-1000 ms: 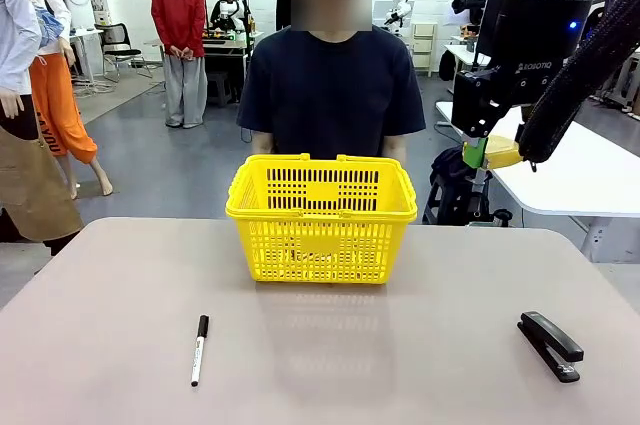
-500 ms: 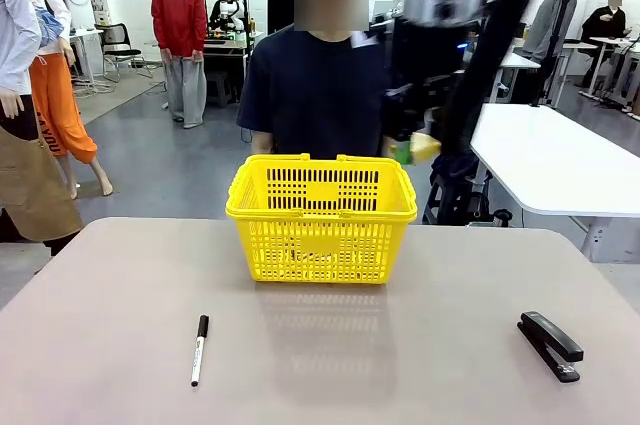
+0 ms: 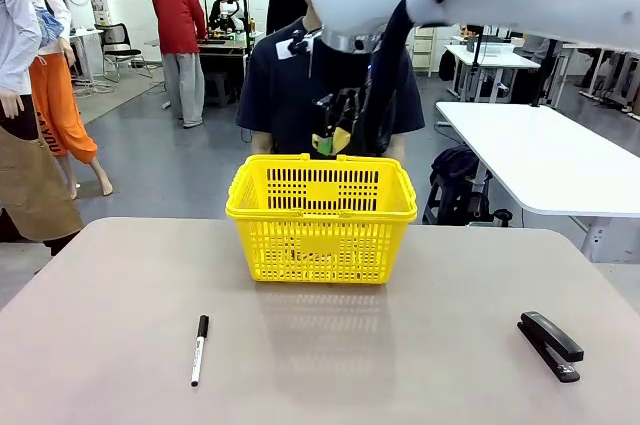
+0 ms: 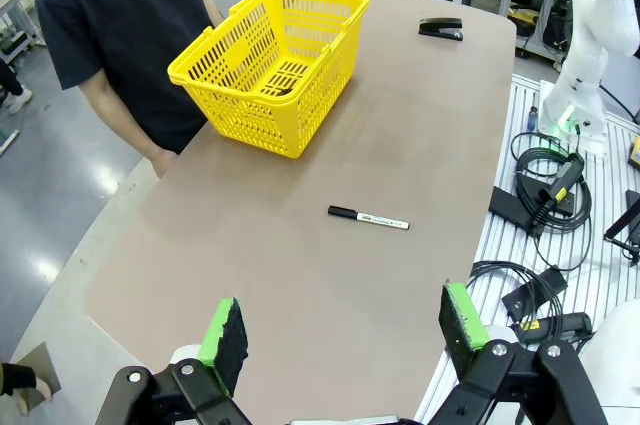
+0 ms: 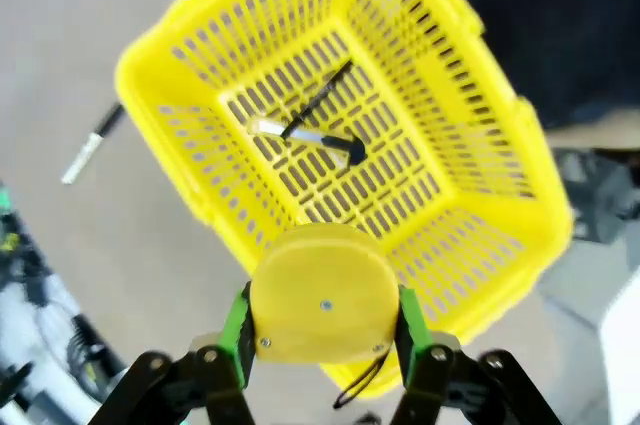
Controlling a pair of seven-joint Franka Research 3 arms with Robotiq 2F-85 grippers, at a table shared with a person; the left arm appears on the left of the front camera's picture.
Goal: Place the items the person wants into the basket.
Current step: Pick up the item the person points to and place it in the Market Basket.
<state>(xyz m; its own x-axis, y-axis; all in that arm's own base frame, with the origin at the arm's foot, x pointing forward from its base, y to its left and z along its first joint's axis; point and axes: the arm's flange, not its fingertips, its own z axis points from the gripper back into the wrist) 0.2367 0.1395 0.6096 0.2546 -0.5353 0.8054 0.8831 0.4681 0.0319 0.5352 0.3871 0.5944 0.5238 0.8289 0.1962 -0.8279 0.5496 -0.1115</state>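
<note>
The yellow basket (image 3: 320,217) stands at the far middle of the table, in front of the person (image 3: 290,85) in a dark T-shirt. My right gripper (image 3: 330,142) hangs just above the basket's rear rim, shut on the small yellow tape measure (image 3: 341,139). In the right wrist view the tape measure (image 5: 324,303) sits between the green pads, over the basket (image 5: 240,40). Inside lie a yellow-and-black utility knife (image 5: 305,135) and a slim black pen (image 5: 322,97), crossed. My left gripper (image 4: 343,323) is open and empty, high above the table's near left end.
A white marker with a black cap (image 3: 199,350) lies on the near left of the table. A black stapler (image 3: 550,345) lies at the near right. Other people and tables stand farther back in the room.
My right arm has swung from the right side of the scene leftward to above the basket, carrying the tape measure. The marker, stapler and basket have not moved.
</note>
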